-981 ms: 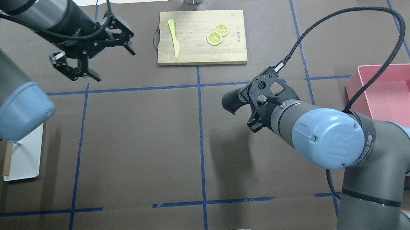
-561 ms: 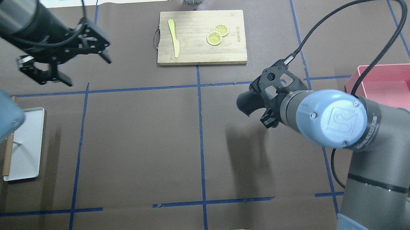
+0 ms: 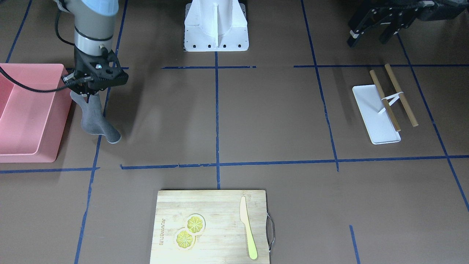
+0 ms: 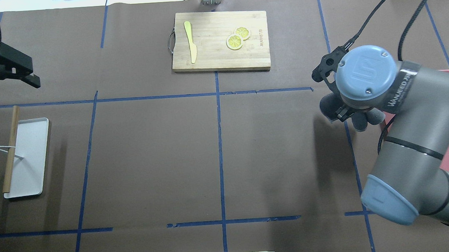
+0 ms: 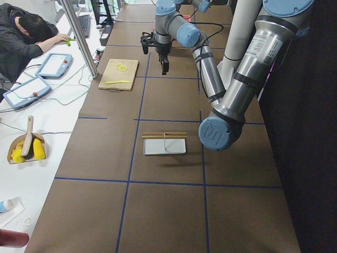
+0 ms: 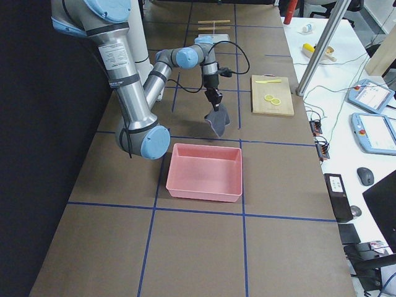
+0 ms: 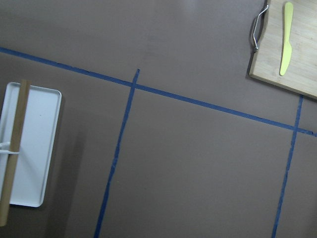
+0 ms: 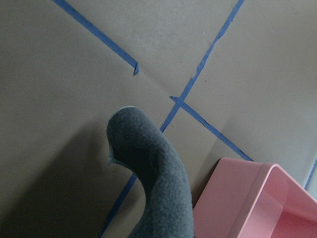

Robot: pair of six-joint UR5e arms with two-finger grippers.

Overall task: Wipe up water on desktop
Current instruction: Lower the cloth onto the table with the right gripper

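The taped brown desktop fills every view, and no wet patch can be made out on it. The right arm reaches over its right-hand end, just beside the pink bin. The board lies at the far middle edge, and the white tray sits at the left end. A grey cloth hangs in a long fold from the right gripper, whose fingers pinch its top. The cloth's lower end is at or just above the desktop, though contact cannot be confirmed. The left gripper hovers near the tray, its fingers spread wide and empty.

The risks appear to lie with the cloth. It is gripped only at one end, so a sideways swing could drag its tail against the bin wall and shove the bin, or pull the cloth out of the pinch. If the cloth goes into the bin now, any water too thin to show on camera would be left on the desktop.
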